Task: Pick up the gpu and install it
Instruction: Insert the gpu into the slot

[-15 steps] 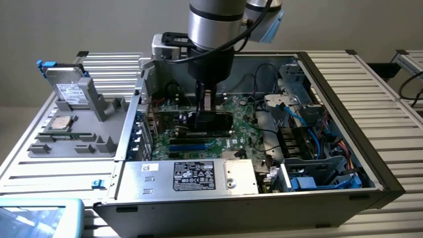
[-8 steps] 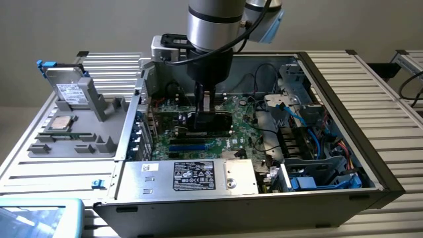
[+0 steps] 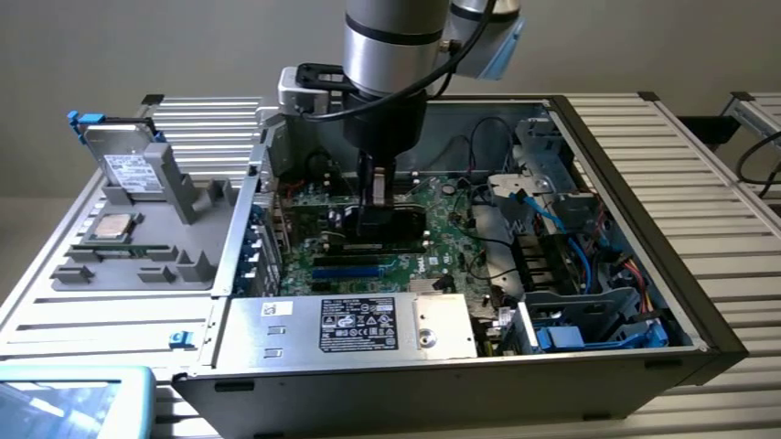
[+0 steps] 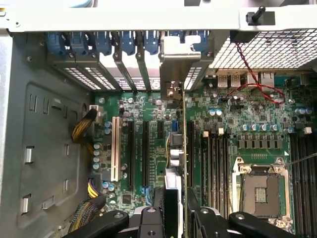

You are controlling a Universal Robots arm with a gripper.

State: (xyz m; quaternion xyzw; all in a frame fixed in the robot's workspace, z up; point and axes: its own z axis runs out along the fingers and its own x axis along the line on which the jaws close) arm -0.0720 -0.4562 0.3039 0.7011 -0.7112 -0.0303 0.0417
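Note:
The gpu (image 4: pixel 184 134) shows edge-on in the wrist view as a thin card standing upright over the green motherboard (image 4: pixel 223 106). Its silver end bracket (image 4: pixel 179 62) is up against the case's rear slot openings. My gripper (image 4: pixel 177 206) is shut on the card's near end, one black finger on each face. The card runs along the black expansion slots (image 4: pixel 190 148), and I cannot tell whether it is seated. In the exterior view my gripper (image 3: pixel 379 194) reaches down into the open computer case (image 3: pixel 635 165) with the dark gpu (image 3: pixel 386 229) below it, just above the board.
An empty CPU socket (image 4: pixel 260 191) and memory slots (image 4: pixel 216 158) lie beside the card, a white slot (image 4: pixel 115 148) on its other side. The power supply (image 3: pixel 354 326), blue drive cage (image 3: pixel 586 320) and loose cables crowd the case. A grey tray (image 3: pixel 134 247) holds a drive (image 3: pixel 128 169).

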